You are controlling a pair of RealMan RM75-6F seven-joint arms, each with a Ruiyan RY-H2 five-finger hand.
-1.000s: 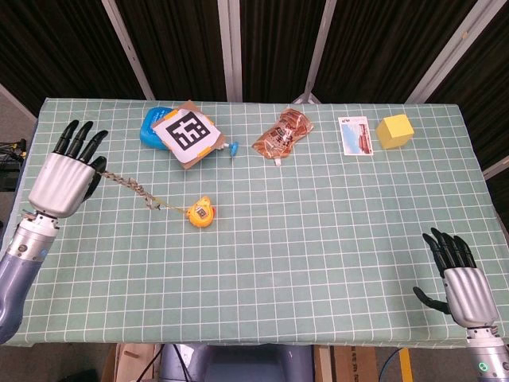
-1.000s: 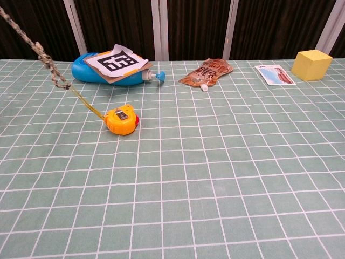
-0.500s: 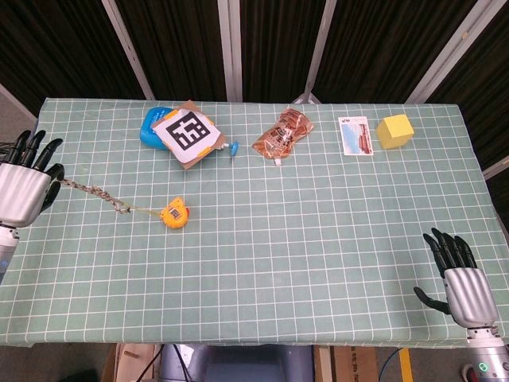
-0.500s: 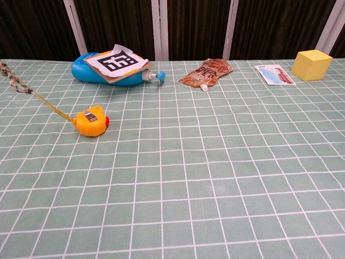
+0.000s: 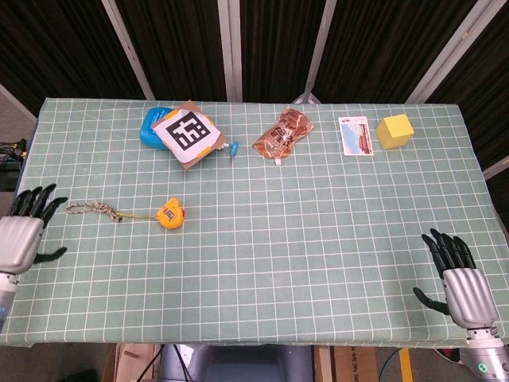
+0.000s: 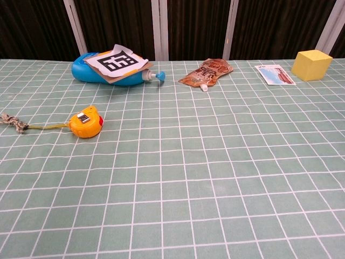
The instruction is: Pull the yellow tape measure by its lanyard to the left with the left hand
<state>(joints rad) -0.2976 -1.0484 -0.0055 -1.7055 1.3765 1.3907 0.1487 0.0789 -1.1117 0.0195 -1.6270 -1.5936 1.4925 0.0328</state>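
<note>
The yellow tape measure [image 5: 170,215] [image 6: 85,123] lies on the green checked cloth at the left side of the table. Its braided lanyard [image 5: 94,208] [image 6: 16,124] trails flat on the cloth to the left of it. My left hand [image 5: 22,235] hovers at the table's left edge, fingers spread, holding nothing, a short gap away from the lanyard's end. My right hand [image 5: 459,278] rests open at the near right corner, far from the tape measure. Neither hand shows in the chest view.
A blue bottle [image 5: 153,127] under a card with a printed code [image 5: 186,133] lies at the back left. A brown pouch [image 5: 281,134], a picture card [image 5: 355,134] and a yellow cube [image 5: 394,130] line the back edge.
The left hand has let go of the lanyard and dropped back to the table's left edge. The lanyard now lies flat, and the tape measure has slid slightly further left.
</note>
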